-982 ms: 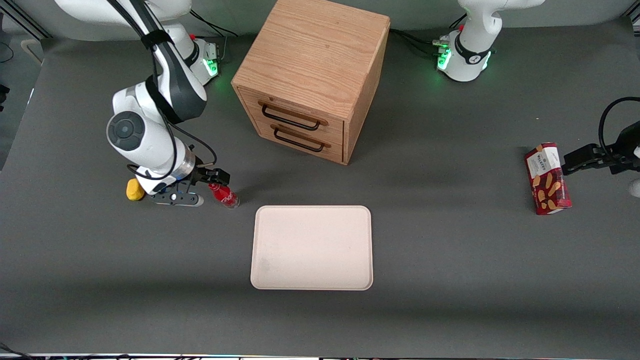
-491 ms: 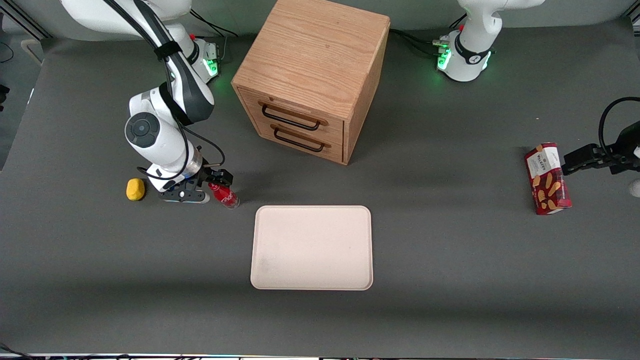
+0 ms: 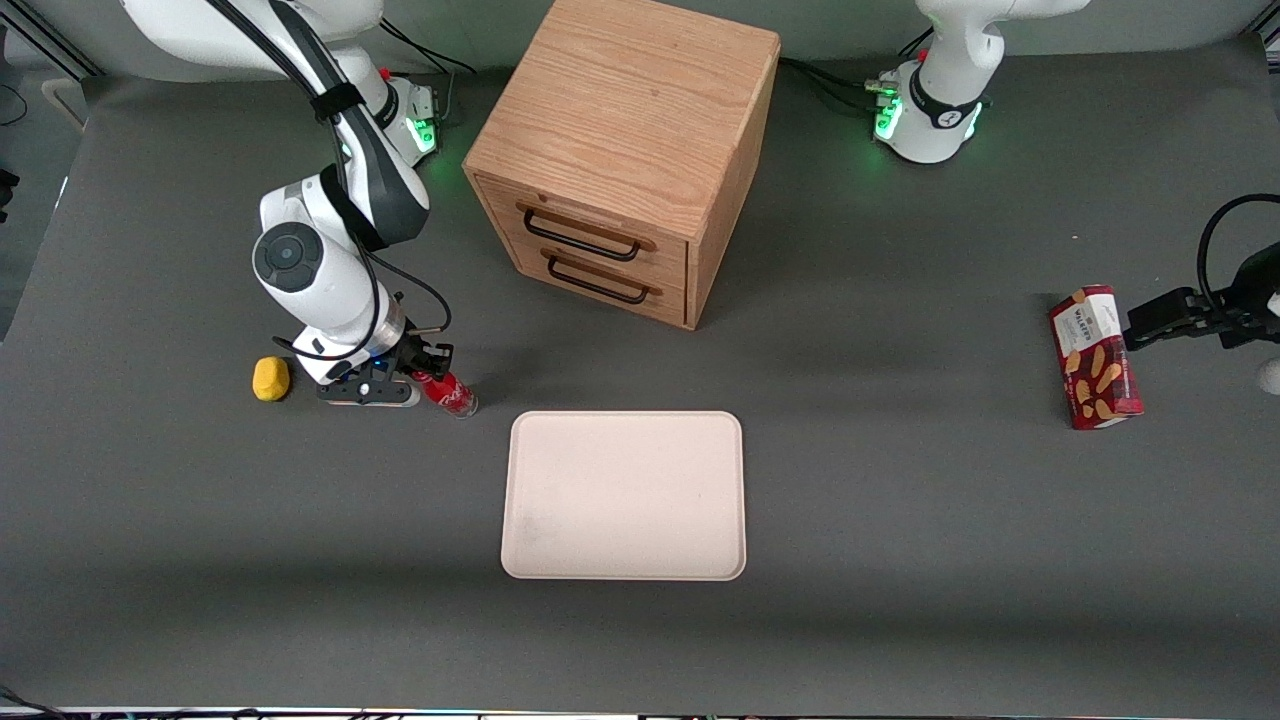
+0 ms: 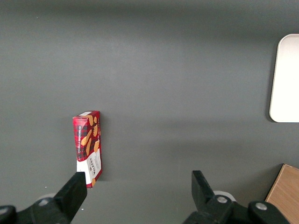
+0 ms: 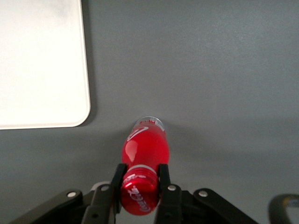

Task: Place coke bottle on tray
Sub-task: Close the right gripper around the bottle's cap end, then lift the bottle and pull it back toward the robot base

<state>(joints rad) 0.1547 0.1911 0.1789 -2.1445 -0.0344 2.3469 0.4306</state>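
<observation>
The coke bottle is small and red with a red cap and white script. It stands on the grey table beside the tray's corner, toward the working arm's end. My right gripper is down over it, and in the right wrist view the gripper has both fingers pressed against the bottle's neck just under the cap. The cream tray lies flat nearer the front camera; its rounded corner shows in the right wrist view.
A yellow object lies beside my gripper toward the working arm's end. A wooden two-drawer cabinet stands farther from the camera than the tray. A red snack box lies toward the parked arm's end.
My gripper came down and its fingers closed on the bottle's neck. The bottle and tray have not moved.
</observation>
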